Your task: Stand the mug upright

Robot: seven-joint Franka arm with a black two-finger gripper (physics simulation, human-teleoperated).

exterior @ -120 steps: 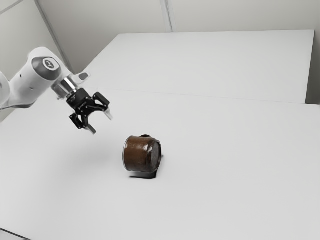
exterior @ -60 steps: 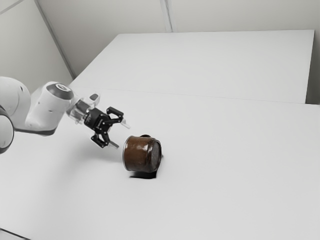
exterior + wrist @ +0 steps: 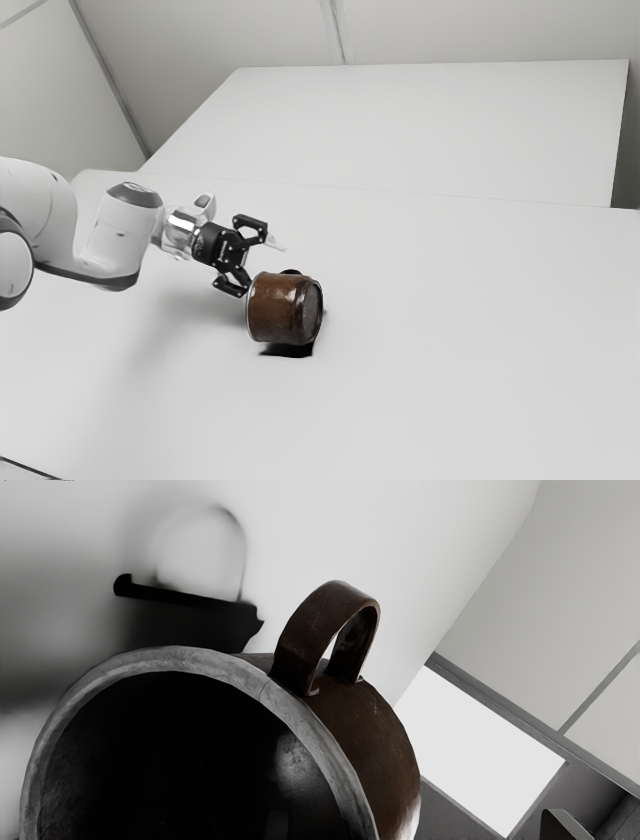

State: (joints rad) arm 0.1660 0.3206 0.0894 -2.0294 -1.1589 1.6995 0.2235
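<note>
"One mug (image 3: pixel 278 310), folks, and it's down on its side, out on the table (image 3: pixel 450 330), well in from the slanting edge at the exterior view's left!"

"Which way is it facing?"

"Mouth to the exterior view's left, toward the gripper (image 3: pixel 262 268); base (image 3: pixel 311 310) to the exterior view's right. And look at the wrist view: the pale rim (image 3: pixel 172 660) opens right at the hand, dark inside!"

"Handle?"

"Sticking out from the side, toward the table's far side, a brown loop (image 3: pixel 345 595), with a shadow (image 3: pixel 190 622) on the table near it."

"And the gripper, how wide?"

"Wide open! Fingers (image 3: pixel 275 242) spread well apart, with no grip on anything. One stands off beyond the mug's mouth, the other reaches down just beside the rim, its tip hidden."

"Is it touching?"

"Can't call that one! Its tip might be behind the rim or within it; the pictures don't settle it."

"And the arm (image 3: pixel 110 235)?"

"Reaching in over that slanting edge, low, the hand close up to the mug!"
</note>
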